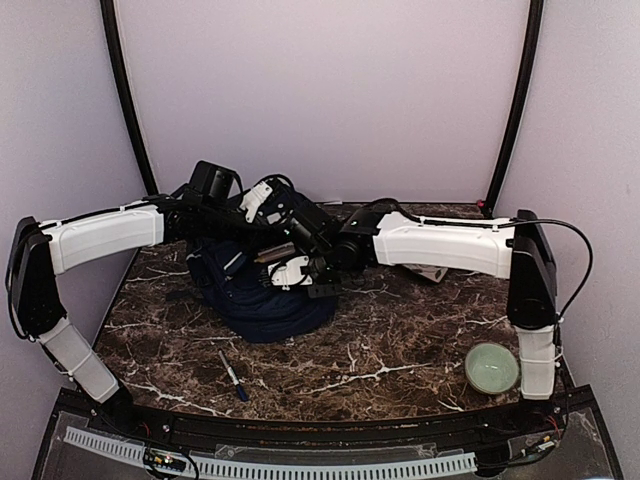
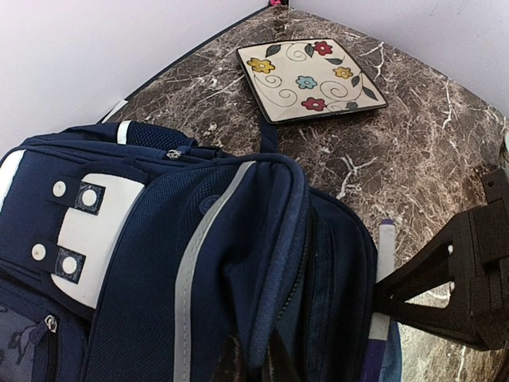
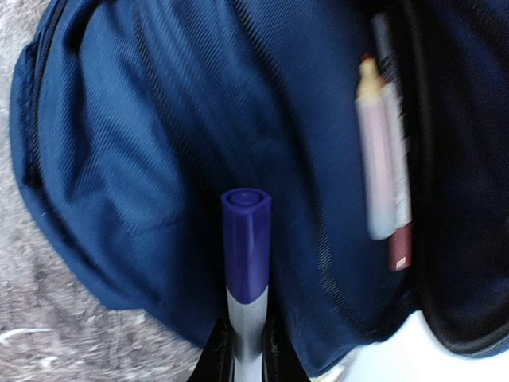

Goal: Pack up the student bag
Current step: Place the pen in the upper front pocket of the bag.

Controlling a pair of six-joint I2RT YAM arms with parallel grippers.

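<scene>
The student bag (image 1: 255, 295) is a navy backpack lying at the middle left of the marble table, both arms reaching over it. In the left wrist view the student bag (image 2: 151, 263) shows its white patch and grey trim. My left gripper (image 2: 254, 362) is shut on a fold of the fabric beside the open zipper. My right gripper (image 3: 248, 354) is shut on a white marker with a purple cap (image 3: 246, 239), pointing it at the blue lining. The same marker (image 2: 386, 247) shows by the bag's right side. Two more markers (image 3: 382, 167) sit in an inner pocket.
A square flowered plate (image 2: 310, 79) lies on the table beyond the bag. A dark pen (image 1: 233, 376) lies near the front edge. A pale green bowl (image 1: 492, 367) stands at the front right beside the right arm's base.
</scene>
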